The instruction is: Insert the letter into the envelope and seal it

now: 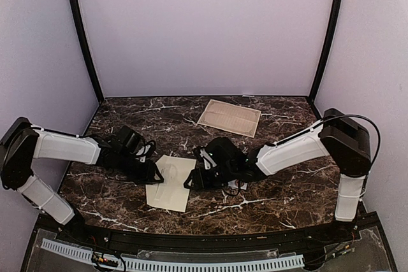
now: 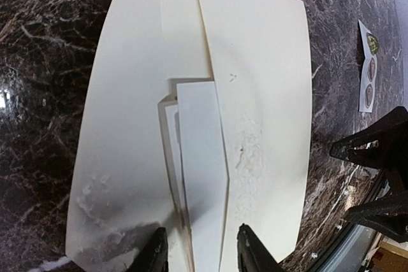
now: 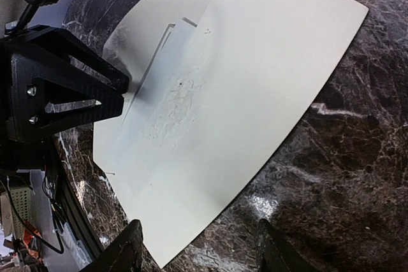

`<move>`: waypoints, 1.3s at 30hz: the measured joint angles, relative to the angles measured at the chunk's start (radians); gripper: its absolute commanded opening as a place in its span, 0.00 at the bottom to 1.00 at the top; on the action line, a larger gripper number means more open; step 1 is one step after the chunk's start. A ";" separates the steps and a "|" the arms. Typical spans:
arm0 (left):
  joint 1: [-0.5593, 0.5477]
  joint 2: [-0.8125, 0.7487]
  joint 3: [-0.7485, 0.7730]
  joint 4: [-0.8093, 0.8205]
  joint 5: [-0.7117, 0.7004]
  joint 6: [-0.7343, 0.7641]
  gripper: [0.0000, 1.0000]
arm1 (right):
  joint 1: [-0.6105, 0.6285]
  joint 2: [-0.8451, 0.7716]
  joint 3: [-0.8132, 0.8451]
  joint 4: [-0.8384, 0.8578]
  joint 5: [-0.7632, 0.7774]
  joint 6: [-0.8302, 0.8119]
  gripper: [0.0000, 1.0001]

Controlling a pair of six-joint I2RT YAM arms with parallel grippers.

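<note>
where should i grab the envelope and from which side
Take the envelope by its long right edge, nearest the right claw. It lies flat on the table, so its face gives nothing to pinch; probably come in low from the right and slide one finger under that edge.

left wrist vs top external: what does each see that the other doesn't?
Left wrist only: the folded white letter up close, the paper wrinkles beside it, and the sticker strip with its round dots. Top external only: the whole left arm and right arm, plus the tan printed sheet at the far side. Both: the envelope lying flat on the marble table.
</note>
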 measured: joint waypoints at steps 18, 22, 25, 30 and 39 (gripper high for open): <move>0.000 0.052 0.005 0.037 -0.022 0.028 0.18 | 0.000 0.074 0.032 0.055 -0.026 0.008 0.45; 0.000 0.063 0.005 0.056 -0.008 0.028 0.14 | 0.000 0.080 0.040 0.056 -0.026 0.008 0.44; 0.000 0.071 0.005 0.066 0.000 0.028 0.11 | 0.000 0.084 0.043 0.057 -0.026 0.008 0.43; 0.000 0.087 0.005 0.090 0.023 0.027 0.06 | 0.000 0.093 0.053 0.056 -0.025 0.007 0.41; 0.000 0.104 0.003 0.118 0.053 0.018 0.01 | 0.000 0.105 0.066 0.060 -0.025 0.008 0.41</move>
